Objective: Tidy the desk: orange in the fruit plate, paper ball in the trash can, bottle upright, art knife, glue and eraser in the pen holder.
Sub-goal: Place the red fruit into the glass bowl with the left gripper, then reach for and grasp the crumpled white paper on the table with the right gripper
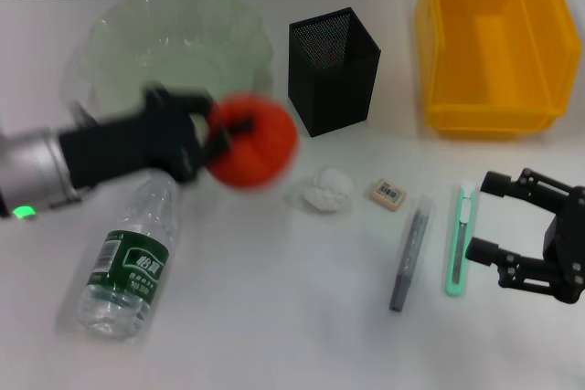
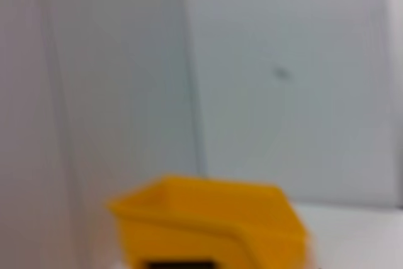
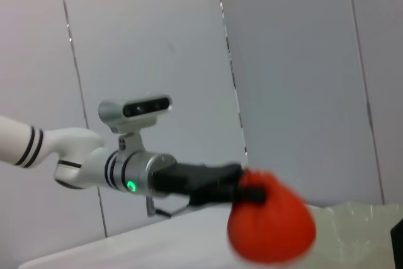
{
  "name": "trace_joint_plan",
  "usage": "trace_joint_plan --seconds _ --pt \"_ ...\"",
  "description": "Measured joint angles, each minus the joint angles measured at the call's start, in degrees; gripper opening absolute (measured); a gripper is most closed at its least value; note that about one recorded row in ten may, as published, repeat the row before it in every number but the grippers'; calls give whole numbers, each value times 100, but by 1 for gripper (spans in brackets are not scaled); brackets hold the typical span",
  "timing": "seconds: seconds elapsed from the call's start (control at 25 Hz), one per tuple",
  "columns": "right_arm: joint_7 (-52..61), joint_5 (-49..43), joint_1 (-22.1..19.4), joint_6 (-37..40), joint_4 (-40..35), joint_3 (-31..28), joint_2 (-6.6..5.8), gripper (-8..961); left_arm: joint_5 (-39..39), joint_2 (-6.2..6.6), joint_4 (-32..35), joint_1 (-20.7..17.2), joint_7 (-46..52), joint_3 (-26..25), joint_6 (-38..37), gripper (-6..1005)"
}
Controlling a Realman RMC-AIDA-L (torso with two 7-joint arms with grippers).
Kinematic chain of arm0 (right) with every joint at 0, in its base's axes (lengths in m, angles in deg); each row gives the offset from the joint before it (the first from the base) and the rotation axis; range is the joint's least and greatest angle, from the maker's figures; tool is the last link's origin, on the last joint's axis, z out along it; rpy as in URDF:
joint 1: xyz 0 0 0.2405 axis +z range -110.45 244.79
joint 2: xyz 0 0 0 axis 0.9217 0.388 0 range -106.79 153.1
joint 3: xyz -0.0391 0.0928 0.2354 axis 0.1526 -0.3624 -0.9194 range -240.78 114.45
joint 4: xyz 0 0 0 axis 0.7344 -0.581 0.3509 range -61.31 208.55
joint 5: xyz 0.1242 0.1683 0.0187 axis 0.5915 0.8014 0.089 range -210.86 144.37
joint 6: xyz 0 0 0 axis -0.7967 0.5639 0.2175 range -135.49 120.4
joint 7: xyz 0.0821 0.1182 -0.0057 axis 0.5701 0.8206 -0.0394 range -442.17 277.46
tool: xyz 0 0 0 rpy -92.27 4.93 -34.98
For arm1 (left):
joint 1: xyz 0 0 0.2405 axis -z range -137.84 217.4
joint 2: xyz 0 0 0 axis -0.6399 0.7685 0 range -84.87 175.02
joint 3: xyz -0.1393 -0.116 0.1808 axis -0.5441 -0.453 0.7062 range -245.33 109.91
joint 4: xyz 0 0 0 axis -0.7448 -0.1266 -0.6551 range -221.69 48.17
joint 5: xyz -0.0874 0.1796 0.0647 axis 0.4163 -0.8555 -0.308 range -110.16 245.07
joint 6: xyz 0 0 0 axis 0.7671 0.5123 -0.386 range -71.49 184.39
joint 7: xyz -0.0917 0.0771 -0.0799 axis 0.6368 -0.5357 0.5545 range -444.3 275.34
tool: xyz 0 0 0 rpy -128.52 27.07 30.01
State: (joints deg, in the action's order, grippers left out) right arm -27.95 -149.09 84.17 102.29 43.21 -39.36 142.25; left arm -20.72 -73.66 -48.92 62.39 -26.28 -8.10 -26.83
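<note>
Nearest us, our water bottle (image 1: 128, 267) lies on its side on the white tabletop (image 1: 274, 335), cap end tucked under our left arm. Largest of all is the yellow bin (image 1: 494, 43) at the far right, then the pale green fruit plate (image 1: 174, 38) at the far left, with the black mesh pen holder (image 1: 334, 70) between them. Our left gripper (image 1: 219, 130) holds the orange (image 1: 251, 139) with its fingers closed on it, lifted above the tabletop just in front of the plate's near rim; the right wrist view shows the orange (image 3: 271, 225) clear of the surface. Our right gripper (image 1: 489, 216) hovers at the right, fingers spread open, beside the green art knife (image 1: 460, 239). Left of that lie the grey glue stick (image 1: 409, 253), the crumpled paper ball (image 1: 322, 191), and the small eraser (image 1: 388, 194).
</note>
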Motion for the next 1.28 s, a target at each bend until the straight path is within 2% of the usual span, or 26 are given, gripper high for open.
trace_joint_plan --seconds 0.08,0.12,0.16,0.2,0.24,0.28,0.36,0.4,0.44,0.56,0.68,0.76,0.8,0.88,0.92,0.96,1.0,1.04,1.08,1.12,1.16,1.2,1.24,1.28 --pt "2 41 41 16 -8 -1 0 827 503 9 203 -87 45 -10 310 192" --pt "2 43 73 16 -8 8 1 827 901 18 195 -18 92 -54 883 188" --pt "14 44 166 -6 2 34 6 827 1001 18 136 74 91 -77 1199 183" --pt "14 44 166 -6 2 34 6 827 1001 18 136 74 91 -77 1199 179" --pt "66 41 242 -42 3 43 11 827 1112 12 -90 352 -4 -115 1966 174" --pt "66 41 242 -42 3 43 11 827 1112 12 -90 352 -4 -115 1966 170" --pt "266 34 360 -92 -5 48 16 826 1214 -24 -484 765 -280 -189 2904 161" --pt "266 34 360 -92 -5 48 16 826 1214 -24 -484 765 -280 -189 2904 153" --pt "423 28 410 -136 -34 55 17 826 1390 -43 -752 1012 -463 -204 3429 144" --pt "741 0 515 -189 -146 81 18 826 1571 -46 -883 1126 -532 -169 3714 119" --pt "1225 -28 680 -217 -509 222 18 826 1599 -38 -816 1026 -483 -186 3549 314" --pt "1370 -28 727 -247 -626 272 21 826 1602 -29 -779 964 -434 -195 3425 387" --pt "1592 -27 785 -301 -786 323 22 826 1607 -7 -635 756 -275 -190 3051 423" --pt "2118 -17 915 -503 -1188 501 31 826 1599 1 -528 617 -175 -177 2855 496" --pt "2830 -26 1076 -759 -1682 835 31 826 1571 14 -335 312 -67 -112 2358 533" --pt "2830 -26 1076 -759 -1682 835 31 826 1571 14 -335 312 -67 -112 2358 559" --pt "3699 -109 1215 -1012 -2285 1391 29 826 1552 47 -170 -57 -73 75 1623 586" --pt "3699 -109 1215 -1012 -2285 1391 29 826 1552 47 -170 -57 -73 75 1623 612" --pt "4153 -214 1272 -1148 -2644 1748 30 826 1547 63 -116 -213 -90 172 1255 638" --pt "5091 -610 1395 -1453 -3407 2559 49 826 1495 85 -74 -508 -134 333 675 665" --pt "5091 -610 1395 -1453 -3407 2559 49 825 1495 85 -74 -508 -134 333 675 691" --pt "5909 -1002 1537 -1643 -3801 3151 54 825 1411 88 -71 -648 -179 383 386 717" --pt "5909 -1002 1537 -1643 -3801 3151 54 825 1293 89 -70 -774 -240 405 115 744" --pt "6401 -1245 1678 -1689 -3946 3505 53 825 1163 88 -69 -893 -298 413 -111 770"
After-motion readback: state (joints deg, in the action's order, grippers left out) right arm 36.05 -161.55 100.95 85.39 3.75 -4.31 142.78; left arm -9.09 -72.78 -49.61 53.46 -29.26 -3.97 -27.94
